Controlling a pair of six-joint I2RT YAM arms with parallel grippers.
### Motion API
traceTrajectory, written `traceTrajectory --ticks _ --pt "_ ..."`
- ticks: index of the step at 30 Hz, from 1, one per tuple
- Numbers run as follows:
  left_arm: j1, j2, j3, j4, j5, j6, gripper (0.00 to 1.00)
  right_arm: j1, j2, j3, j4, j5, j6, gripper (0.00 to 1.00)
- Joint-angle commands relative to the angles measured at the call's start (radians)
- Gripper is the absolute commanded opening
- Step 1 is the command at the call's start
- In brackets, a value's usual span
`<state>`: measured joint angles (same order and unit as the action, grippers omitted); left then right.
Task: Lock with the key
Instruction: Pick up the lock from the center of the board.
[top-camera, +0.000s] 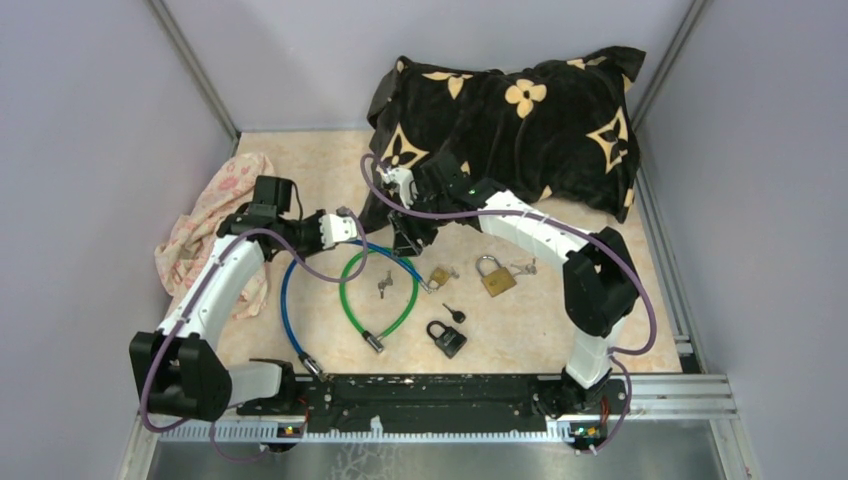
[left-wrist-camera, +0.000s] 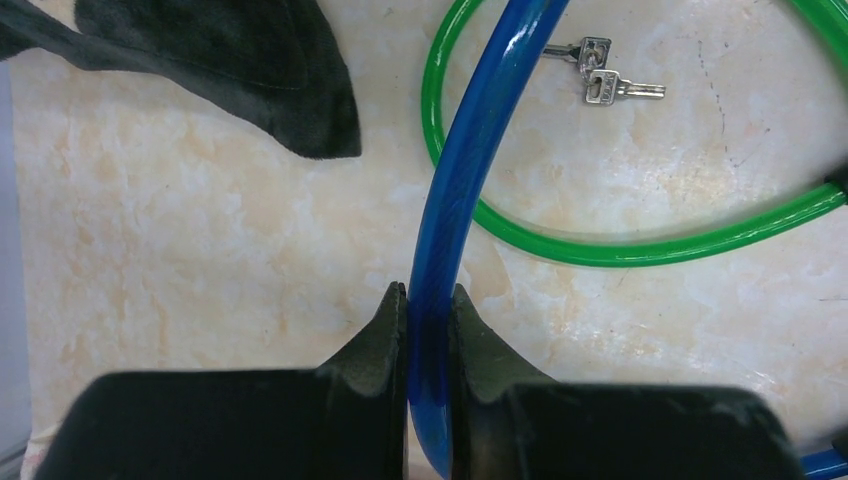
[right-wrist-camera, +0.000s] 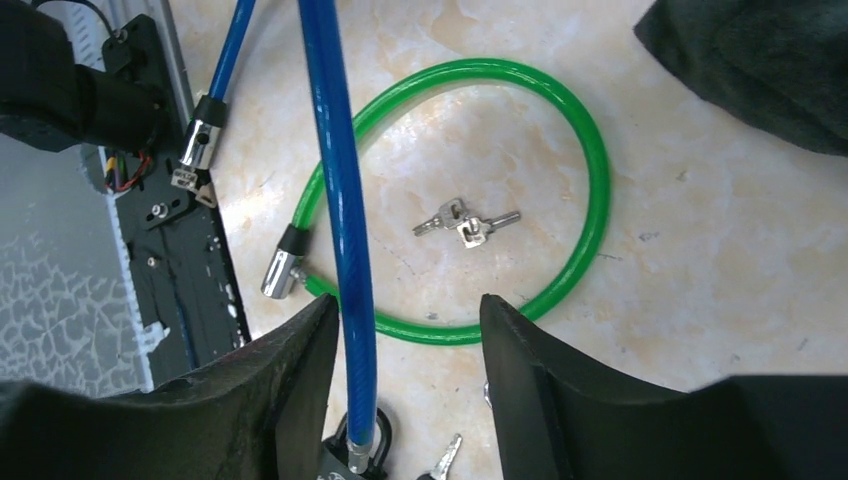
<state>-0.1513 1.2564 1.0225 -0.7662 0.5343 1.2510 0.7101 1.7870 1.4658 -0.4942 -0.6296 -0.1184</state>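
Note:
A blue cable lock (top-camera: 286, 300) loops across the table. My left gripper (left-wrist-camera: 428, 290) is shut on the cable (left-wrist-camera: 470, 150), seen from above at the gripper (top-camera: 350, 232). My right gripper (right-wrist-camera: 410, 300) is open and straddles the same cable (right-wrist-camera: 340, 180), which runs close to the left finger (right-wrist-camera: 300, 370). The cable's metal tip (right-wrist-camera: 357, 450) is free in the air, in front of the black padlock at the bottom edge of the right wrist view. One key (right-wrist-camera: 447, 458) lies beside that padlock. Two joined keys (right-wrist-camera: 465, 222) lie inside the green cable lock (right-wrist-camera: 590, 200).
A small brass padlock (top-camera: 438, 275), a larger brass padlock (top-camera: 495, 276) with keys (top-camera: 525, 267), and a black padlock (top-camera: 447, 338) with a black key (top-camera: 455, 312) lie right of the cables. A black patterned pillow (top-camera: 520, 120) sits behind, and a pink cloth (top-camera: 215, 215) lies at the left.

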Motion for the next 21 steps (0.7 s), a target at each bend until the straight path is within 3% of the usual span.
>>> traceTrajectory --ticks 1,4,9,11,12,16,18,19,21 --pt "-0.008 -0.03 -0.019 0.022 0.026 0.015 0.0 0.026 -0.017 -0.005 0.05 -0.054 0.016 0.51" --pt "-0.008 -0.039 -0.022 0.035 0.036 -0.002 0.0 0.035 -0.016 -0.027 0.045 -0.034 0.011 0.42" --pt "-0.008 -0.04 -0.033 0.043 0.044 -0.015 0.0 0.035 -0.02 -0.07 0.044 -0.048 0.014 0.43" --pt "-0.008 -0.044 -0.043 0.048 0.045 -0.011 0.0 0.036 -0.03 -0.084 0.057 -0.036 0.023 0.23" --pt "-0.008 -0.045 -0.044 0.051 0.047 -0.013 0.0 0.036 -0.039 -0.093 0.071 -0.019 0.033 0.02" --pt "-0.008 -0.044 -0.026 0.053 0.058 -0.101 0.02 0.034 -0.092 -0.106 0.124 0.014 0.076 0.0" --pt "-0.006 -0.044 -0.012 0.056 0.071 -0.204 0.35 0.034 -0.134 -0.113 0.17 0.004 0.098 0.0" --pt "-0.003 -0.048 -0.01 0.05 0.088 -0.246 0.47 0.033 -0.164 -0.126 0.196 -0.007 0.106 0.0" --pt "0.011 -0.076 -0.027 0.036 0.129 -0.306 0.61 0.031 -0.23 -0.156 0.25 -0.02 0.111 0.0"
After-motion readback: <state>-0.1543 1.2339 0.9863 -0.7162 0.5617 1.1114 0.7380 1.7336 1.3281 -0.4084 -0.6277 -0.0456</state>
